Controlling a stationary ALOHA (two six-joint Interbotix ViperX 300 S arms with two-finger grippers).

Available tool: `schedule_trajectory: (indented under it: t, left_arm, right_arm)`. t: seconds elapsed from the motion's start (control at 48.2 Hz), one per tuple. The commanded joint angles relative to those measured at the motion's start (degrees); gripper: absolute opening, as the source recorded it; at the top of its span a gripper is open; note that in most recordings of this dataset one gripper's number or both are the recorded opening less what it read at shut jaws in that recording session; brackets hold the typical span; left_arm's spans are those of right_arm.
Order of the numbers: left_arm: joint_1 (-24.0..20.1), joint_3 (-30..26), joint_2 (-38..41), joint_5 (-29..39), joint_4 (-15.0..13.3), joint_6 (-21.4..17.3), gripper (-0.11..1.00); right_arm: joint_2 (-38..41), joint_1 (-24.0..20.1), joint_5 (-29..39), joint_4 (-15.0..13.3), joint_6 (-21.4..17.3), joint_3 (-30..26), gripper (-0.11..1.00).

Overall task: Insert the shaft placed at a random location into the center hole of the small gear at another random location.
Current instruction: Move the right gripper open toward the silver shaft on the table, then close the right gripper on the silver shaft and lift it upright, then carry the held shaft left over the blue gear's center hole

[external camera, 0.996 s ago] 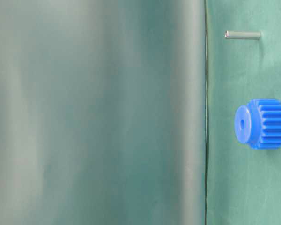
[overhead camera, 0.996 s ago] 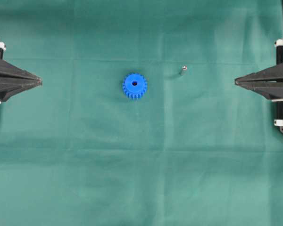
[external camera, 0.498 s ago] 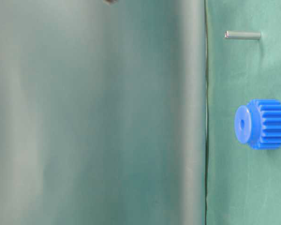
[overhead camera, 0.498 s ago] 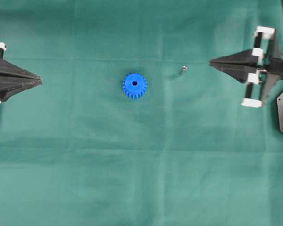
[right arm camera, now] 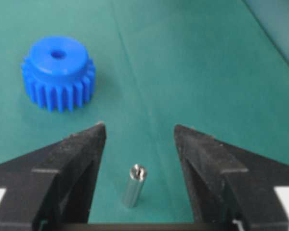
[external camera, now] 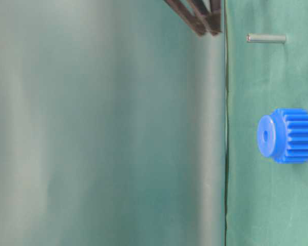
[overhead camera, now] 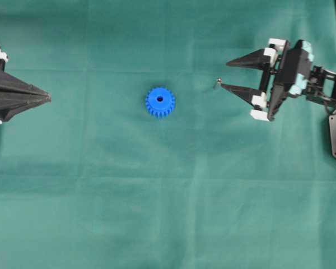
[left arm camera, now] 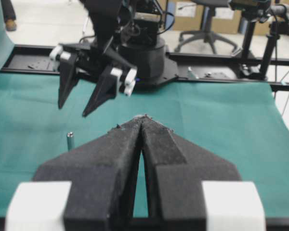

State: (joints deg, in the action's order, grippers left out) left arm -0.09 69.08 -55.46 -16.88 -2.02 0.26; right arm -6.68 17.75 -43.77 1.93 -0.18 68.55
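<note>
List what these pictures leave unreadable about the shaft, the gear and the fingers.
- Small gear: hidden in the left wrist view behind the left gripper.
- Center hole: depth unreadable in every view.
- Shaft: too small in the overhead view to judge its gap from the right gripper.
- Right fingers: cut off by the table-level view's top edge.

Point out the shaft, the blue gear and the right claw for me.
shaft [right arm camera: 134, 185]: right wrist view, middle of the upright pin.
small gear [overhead camera: 160, 102]: overhead view, hub top beside the hole.
right claw [overhead camera: 225, 74]: overhead view, gap midway between open fingertips.
</note>
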Motion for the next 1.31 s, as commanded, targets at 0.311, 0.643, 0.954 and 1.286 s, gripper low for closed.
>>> schedule_trajectory:
  t: [0.311, 0.643, 0.954, 1.286]
  left_arm:
    - [0.0, 0.2, 0.2, -0.6, -0.3, 0.1, -0.01]
    - [0.0, 0.4, 0.2, -0.6, -0.3, 0.2, -0.01]
    - [0.0, 0.4, 0.2, -0.6, -0.3, 0.2, -0.01]
    - [0.0, 0.4, 0.1, -0.4, -0.4, 0.3, -0.01]
  right_arm:
    - [11.5, 0.2, -4.2, 1.0, -2.0, -4.3, 0.59]
    - [11.7, 0.2, -6.0, 0.8, -3.5, -2.5, 0.50]
    - [11.7, 0.2, -6.9, -0.2, -4.0, -2.5, 0.16]
    - [10.5, -0.3, -6.6, -0.2, -4.5, -2.7, 0.16]
